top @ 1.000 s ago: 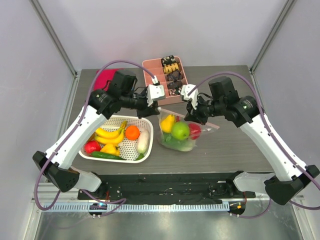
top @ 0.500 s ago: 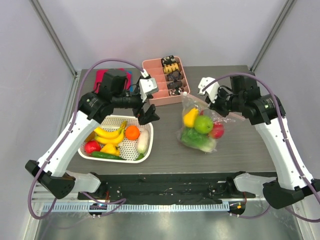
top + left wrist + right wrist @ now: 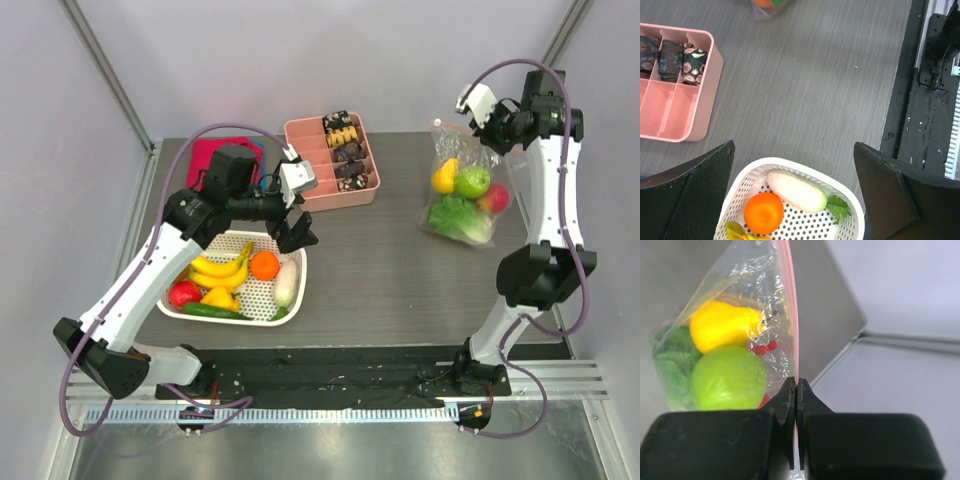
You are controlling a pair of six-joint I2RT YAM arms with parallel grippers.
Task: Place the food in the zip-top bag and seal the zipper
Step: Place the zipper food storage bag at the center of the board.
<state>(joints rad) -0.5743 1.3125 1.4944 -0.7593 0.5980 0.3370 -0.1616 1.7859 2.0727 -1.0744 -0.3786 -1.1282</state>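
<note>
Bright, even, diffuse light falls from above in every view, leaving only soft, faint shadows on the surface (image 3: 400, 270). The right jaws, close up, show as flat, featureless black; just beyond them small glints of glare speckle the crinkled zip-top bag (image 3: 757, 295).

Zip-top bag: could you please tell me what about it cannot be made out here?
- Whether the zipper is sealed: right wrist view shows it edge-on, the right claw pinching it; top view too small.
- Red fruit: mostly behind the green apple in right wrist view.
- Left wrist view: zip-top bag cut off by top edge, blurred.
</note>
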